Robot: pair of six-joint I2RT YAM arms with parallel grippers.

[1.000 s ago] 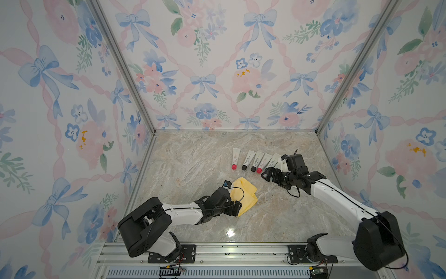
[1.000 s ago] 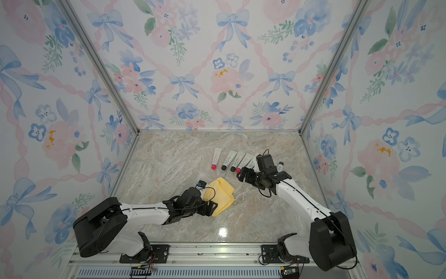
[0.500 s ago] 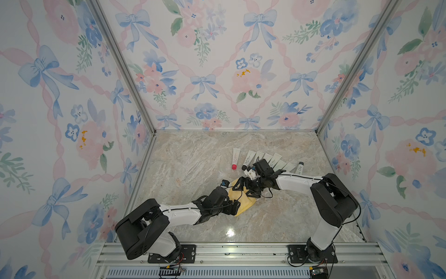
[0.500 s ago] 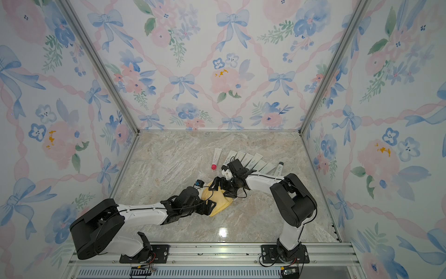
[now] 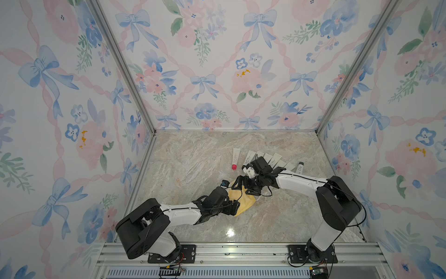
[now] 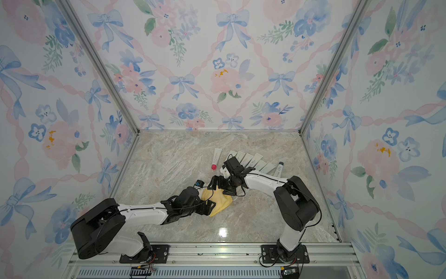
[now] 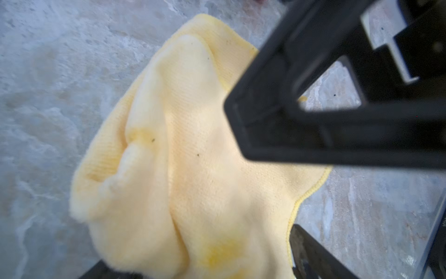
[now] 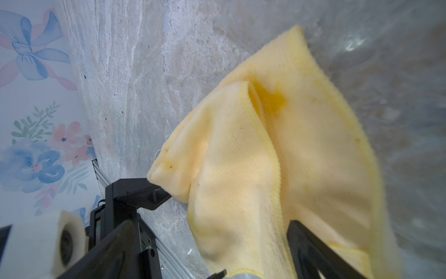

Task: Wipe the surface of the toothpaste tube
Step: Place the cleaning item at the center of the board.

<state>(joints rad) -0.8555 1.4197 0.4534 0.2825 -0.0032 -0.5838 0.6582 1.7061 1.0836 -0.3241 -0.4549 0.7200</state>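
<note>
Several white toothpaste tubes lie in a row at the back of the marble floor, from a red-capped tube point(image 5: 235, 158) point(image 6: 216, 157) to a dark-capped one point(image 5: 300, 166) point(image 6: 279, 166). A crumpled yellow cloth point(image 5: 243, 201) point(image 6: 220, 201) lies in front of them. My left gripper point(image 5: 235, 205) point(image 6: 210, 206) stands open at the cloth's near edge, with cloth between its fingers point(image 7: 205, 265). My right gripper point(image 5: 243, 188) point(image 6: 220, 188) is open over the cloth's far edge, and a fold lies between its fingers point(image 8: 212, 246). Neither gripper touches a tube.
The two grippers are close together over the cloth; the right one's black finger point(image 7: 313, 108) fills much of the left wrist view. The right forearm point(image 5: 296, 181) passes just in front of the tube row. Floral walls and metal posts enclose the floor.
The right arm has swung left from the tube row to the cloth's far edge, uncovering the dark-capped tube. The left gripper has stayed at the cloth.
</note>
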